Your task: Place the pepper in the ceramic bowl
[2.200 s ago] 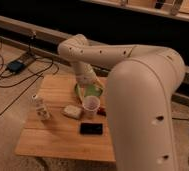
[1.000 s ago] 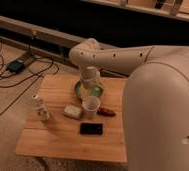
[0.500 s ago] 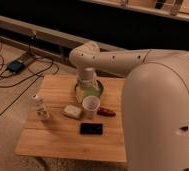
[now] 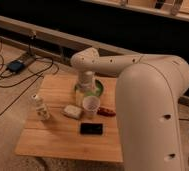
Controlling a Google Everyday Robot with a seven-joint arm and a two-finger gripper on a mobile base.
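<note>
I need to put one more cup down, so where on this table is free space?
Free: the front strip of the table before the phone, and the far corner behind the bottle. Crowded: the middle, where the pale block, cup, pepper and bowl cluster, with the gripper above the bowl.

Gripper [image 4: 87, 91] hung over the bowl [image 4: 100, 88] and hid its left half. Arm [image 4: 153, 115] ran off the bottom edge and covered the table's [image 4: 53, 136] right side. Bottle [image 4: 39, 106] label was too blurred to read.
</note>
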